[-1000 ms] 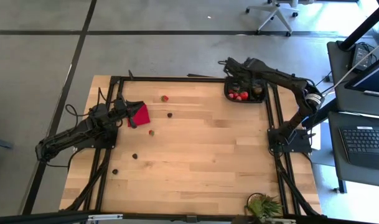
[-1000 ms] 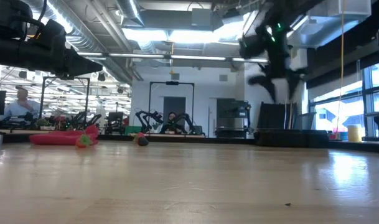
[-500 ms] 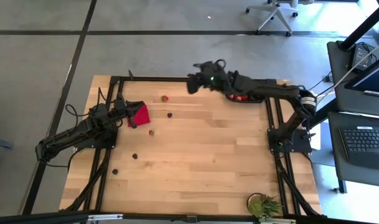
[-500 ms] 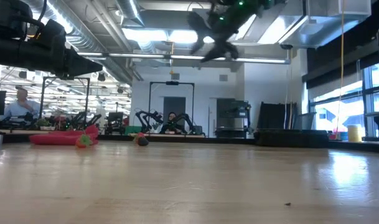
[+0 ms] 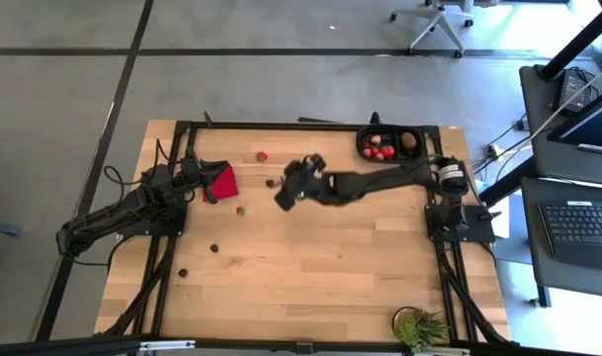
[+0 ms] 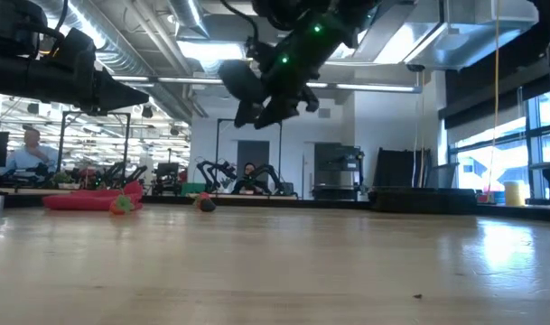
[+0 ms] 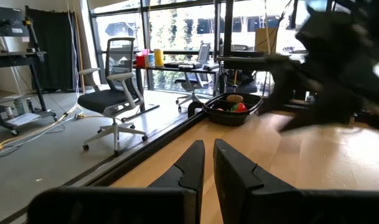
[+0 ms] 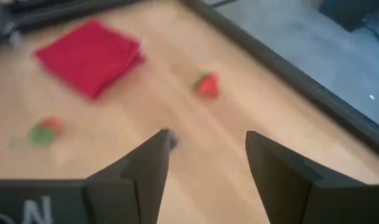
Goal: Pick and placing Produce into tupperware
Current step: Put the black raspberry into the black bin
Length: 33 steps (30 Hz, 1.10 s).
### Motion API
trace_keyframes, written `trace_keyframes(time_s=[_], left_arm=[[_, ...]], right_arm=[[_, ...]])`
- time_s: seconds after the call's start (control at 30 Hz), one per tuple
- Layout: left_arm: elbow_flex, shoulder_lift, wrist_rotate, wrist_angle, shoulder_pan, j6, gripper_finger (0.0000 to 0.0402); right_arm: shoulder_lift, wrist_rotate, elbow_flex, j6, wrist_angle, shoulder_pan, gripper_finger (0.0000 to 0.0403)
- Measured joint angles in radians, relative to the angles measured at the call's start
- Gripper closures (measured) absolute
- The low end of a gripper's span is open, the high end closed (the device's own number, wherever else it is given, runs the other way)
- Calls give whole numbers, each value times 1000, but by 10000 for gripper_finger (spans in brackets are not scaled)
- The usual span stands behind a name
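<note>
Hovering over mid-worktop point(image 5: 310, 257) with right gripper point(image 5: 284, 196) fingers spread and empty, small dark berry point(image 5: 270, 182) lying just beyond, far nearer than shut, idle left gripper point(image 5: 208, 188).

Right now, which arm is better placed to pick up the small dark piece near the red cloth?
Right. Its gripper hovers with jaws open just beside the dark piece. The left gripper is shut, parked over the red cloth.
</note>
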Motion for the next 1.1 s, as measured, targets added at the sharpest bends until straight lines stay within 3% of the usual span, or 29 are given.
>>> trace_keyframes(time_s=[0.3, 0.57, 0.73, 0.93, 1.1], left_arm=[[0, 0, 0, 0, 0, 0, 374], [0, 0, 0, 0, 0, 2, 374], [0, 0, 0, 0, 0, 3, 374], [0, 0, -3, 0, 0, 3, 374], [0, 0, -3, 1, 0, -3, 374]], right_arm=[[-42, -30, -342, -84, 275, 66, 190], [-155, -287, -684, -179, 734, -10, 190], [-208, -368, -859, -175, 1050, -29, 190], [-218, -414, -965, -148, 1286, -29, 190], [-218, -414, -970, -119, 1298, -29, 190]])
